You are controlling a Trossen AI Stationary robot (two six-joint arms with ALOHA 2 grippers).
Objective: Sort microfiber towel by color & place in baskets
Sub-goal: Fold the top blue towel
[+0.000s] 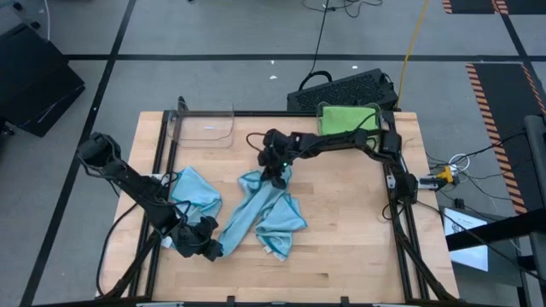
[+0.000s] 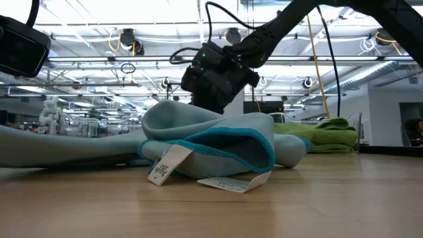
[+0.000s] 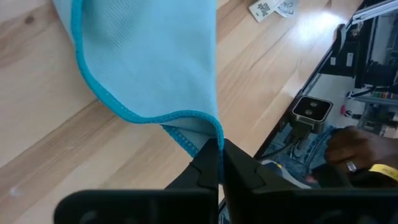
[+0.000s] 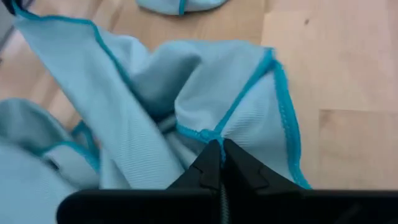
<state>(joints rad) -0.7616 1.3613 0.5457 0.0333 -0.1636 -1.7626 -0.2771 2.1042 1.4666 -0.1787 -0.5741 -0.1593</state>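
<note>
A light blue microfiber towel (image 1: 256, 213) with a teal hem lies bunched at the table's middle, and both grippers are shut on it. My right gripper (image 1: 275, 177) is at its far end and my left gripper (image 1: 212, 246) at its near left corner. A second blue towel (image 1: 194, 192) lies crumpled on the table beside the left arm. A green towel (image 1: 348, 118) fills the clear basket at the far right. The other clear basket (image 1: 205, 126) stands at the far left. In the low view the blue heap (image 2: 211, 142) rests on the wood under my right gripper (image 2: 215, 92). My left gripper pinches a hemmed corner of the blue towel (image 3: 210, 132) between its two fingertips, which slant down at it. The cloth spreads away from the fingers toward the table's middle, one layer folding over another at the corner. My right gripper pinches a teal-hemmed edge of the towel (image 4: 205, 133) between its two fingers, slanting down from the table's right. The cloth is gathered in folds under the fingers. The rest of the towel (image 4: 124, 124) lies on the table below.
A black case (image 1: 341, 88) sits beyond the table's far edge. White labels (image 2: 231, 184) stick out of the heap near the low camera. Bare wood lies at the right and near side. A person's hand (image 3: 357, 152) shows beyond the table in the left wrist view.
</note>
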